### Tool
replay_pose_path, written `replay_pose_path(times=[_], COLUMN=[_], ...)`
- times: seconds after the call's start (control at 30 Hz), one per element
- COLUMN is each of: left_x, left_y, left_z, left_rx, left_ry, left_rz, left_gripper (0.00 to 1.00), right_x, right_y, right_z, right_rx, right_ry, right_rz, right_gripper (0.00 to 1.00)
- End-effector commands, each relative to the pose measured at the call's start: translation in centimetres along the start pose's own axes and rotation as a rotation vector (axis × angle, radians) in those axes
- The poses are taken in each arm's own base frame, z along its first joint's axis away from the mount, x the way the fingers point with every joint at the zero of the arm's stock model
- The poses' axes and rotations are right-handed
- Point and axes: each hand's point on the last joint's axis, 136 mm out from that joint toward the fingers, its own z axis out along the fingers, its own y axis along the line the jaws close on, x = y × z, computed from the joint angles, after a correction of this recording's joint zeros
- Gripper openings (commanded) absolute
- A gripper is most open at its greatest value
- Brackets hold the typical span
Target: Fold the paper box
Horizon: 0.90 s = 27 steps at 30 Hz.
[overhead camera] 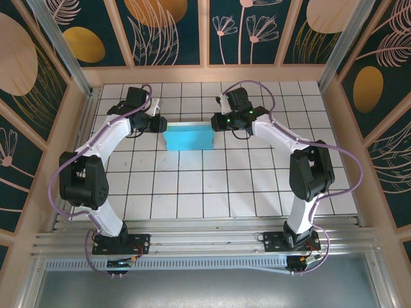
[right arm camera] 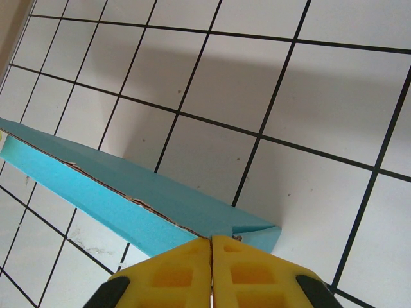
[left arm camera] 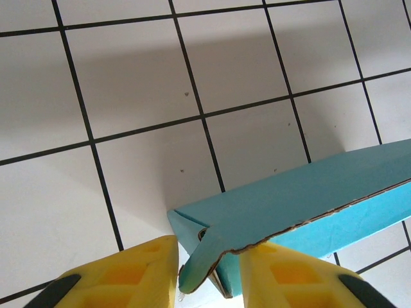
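Paper box (overhead camera: 187, 137) long axis spans between grippers; left gripper (left arm camera: 209, 250) clasps its end, right gripper (right arm camera: 212, 242) shut at other end.

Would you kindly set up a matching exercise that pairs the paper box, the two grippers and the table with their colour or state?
1 paper box
2 left gripper
3 right gripper
4 table

a fingers pressed together
b white tiles, dark lines
c light blue
d fingers apart, box corner between

Pairs: 1-c; 2-d; 3-a; 4-b
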Motion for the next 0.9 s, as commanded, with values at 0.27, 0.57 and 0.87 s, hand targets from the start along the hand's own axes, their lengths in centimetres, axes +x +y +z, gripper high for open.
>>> replay_pose_path(times=[0.27, 0.57, 0.87], left_x=[-2.1, -2.0, -1.4], left_y=[-1.0, -1.2, -1.8], left_z=[-1.7, -1.7, -1.2], left_rx=[0.016, 0.029, 0.077], left_ry=[-0.072, -0.072, -0.059], left_rz=[0.028, 0.020, -0.022], left_gripper=[0.25, 0.14, 0.06], right_x=[-1.1, -1.1, -1.2], right_y=[0.6, 0.7, 1.0], right_z=[-0.7, -0.7, -0.7], right_rx=[-0.019, -0.020, -0.030], right_ry=[-0.026, -0.025, -0.028], right_rz=[-0.016, -0.011, 0.020], right_gripper=[0.08, 0.08, 0.06])
